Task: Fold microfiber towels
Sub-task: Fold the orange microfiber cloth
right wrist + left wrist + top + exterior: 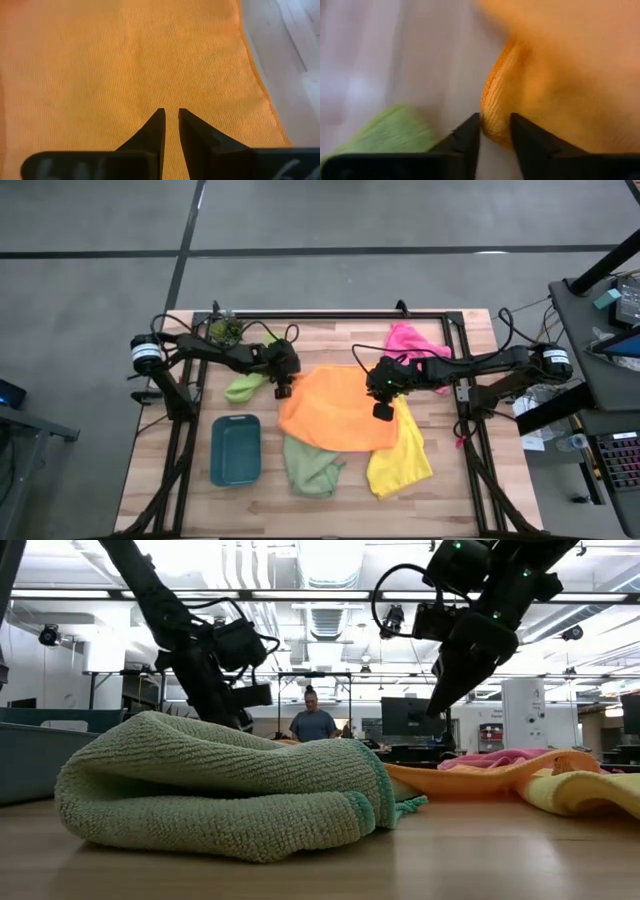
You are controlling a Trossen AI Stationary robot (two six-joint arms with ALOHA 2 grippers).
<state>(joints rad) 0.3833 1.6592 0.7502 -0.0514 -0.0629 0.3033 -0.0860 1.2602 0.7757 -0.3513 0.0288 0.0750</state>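
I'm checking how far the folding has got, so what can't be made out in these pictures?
- Right gripper: right wrist view doesn't show whether it pinches the orange towel.
- Sage towel: fills the low view, hiding most of the table behind it.
- Sage and yellow towel: high view, far ends under the orange one.

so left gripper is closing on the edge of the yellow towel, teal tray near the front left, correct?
Wrong colour: the left gripper is closing on the edge of the orange towel, as the left wrist view shows. The yellow towel lies untouched on the right. The teal tray placement is right.
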